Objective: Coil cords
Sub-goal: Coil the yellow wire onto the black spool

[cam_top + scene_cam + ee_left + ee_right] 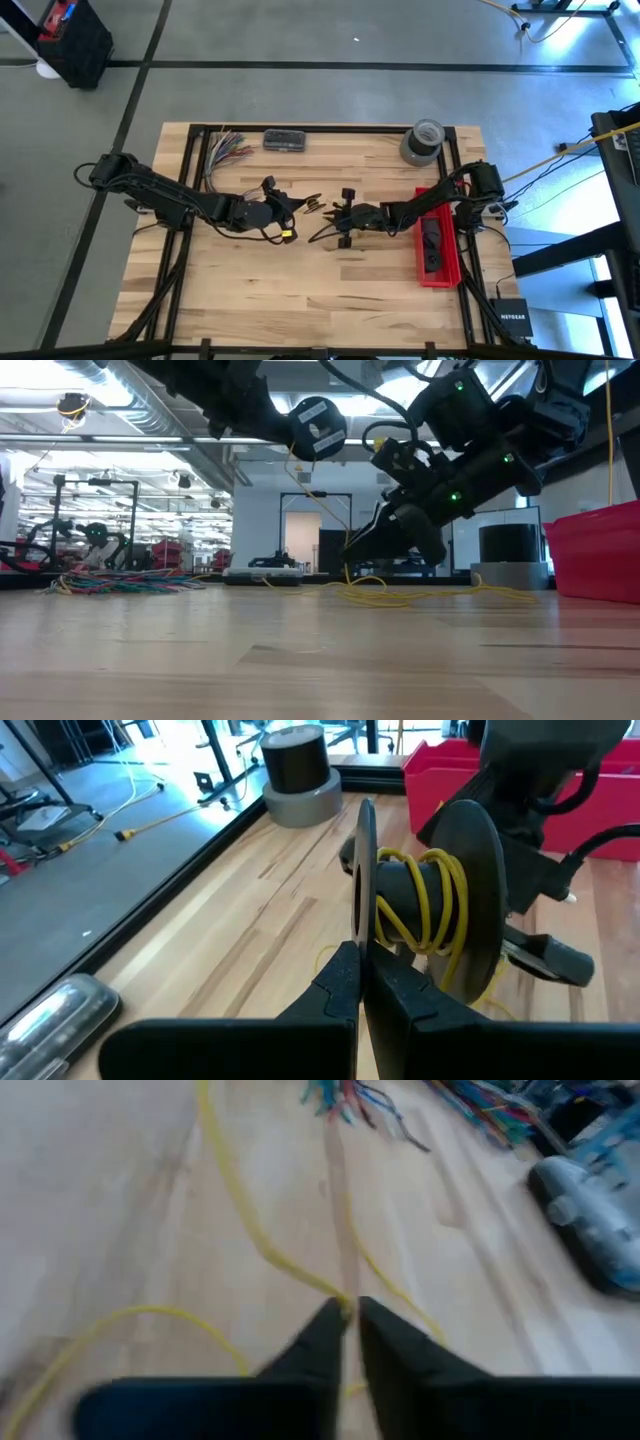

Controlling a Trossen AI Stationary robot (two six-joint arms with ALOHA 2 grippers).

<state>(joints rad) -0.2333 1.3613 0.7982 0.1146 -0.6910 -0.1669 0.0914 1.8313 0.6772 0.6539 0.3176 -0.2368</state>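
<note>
A black spool (425, 905) has a yellow cord (432, 890) wound round its core. It is lifted above mid-table (312, 204) and shows high in the low view (318, 428). My left gripper (362, 982) is shut on the spool. The loose rest of the cord (400, 597) lies in slack loops on the wood. My right gripper (347, 1320) is shut on that cord just right of the spool (338, 215), low over the table (352, 555). My left gripper pinches the thin rim of the spool's near flange (361, 925) between its two fingers, coming level from the table's left. The spool is lifted clear of the table, its axis about level. My right gripper pinches one strand of the yellow cord (338, 1294) between its fingertips, slanting down from the table's right. The cord runs on from the fingers along the wood, slack.
A red bin (438, 240) stands at the right beside the right arm. A grey tape roll (422, 140) is at the far right. A bundle of multicoloured wires (225, 150) and a grey case (285, 140) lie at the far left. Bare wood lies near the front edge.
</note>
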